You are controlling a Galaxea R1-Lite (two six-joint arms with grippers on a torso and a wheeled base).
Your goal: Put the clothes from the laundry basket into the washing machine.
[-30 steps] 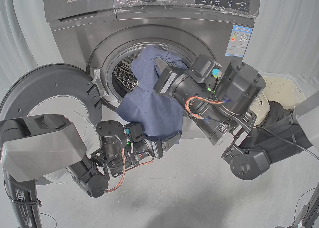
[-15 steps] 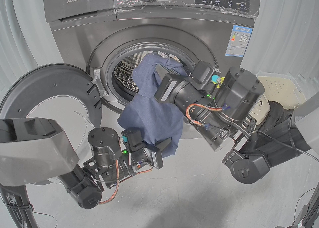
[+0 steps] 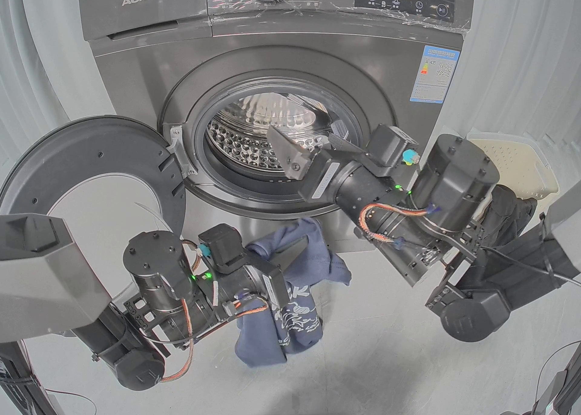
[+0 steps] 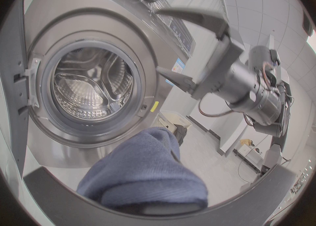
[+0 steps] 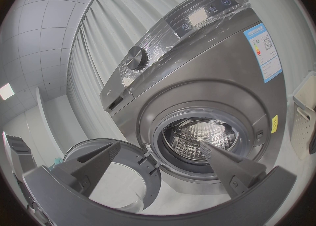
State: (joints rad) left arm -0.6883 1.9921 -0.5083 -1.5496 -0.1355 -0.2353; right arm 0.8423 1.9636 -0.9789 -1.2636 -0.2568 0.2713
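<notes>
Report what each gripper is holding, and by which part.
The right gripper is open and holds nothing. The blue garment lies bunched at the left gripper, clamped between its fingers.

The right end effector (image 3: 302, 138) opens, and the blue garment (image 3: 284, 313) drops from the drum mouth, hanging off the left end effector (image 3: 284, 265).

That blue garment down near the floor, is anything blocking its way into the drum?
The door is swung wide open, so the drum mouth is uncovered. The one thing in the way is the right gripper, open, hanging just in front of the opening, above the blue garment. It would likely have to move aside first.
</notes>
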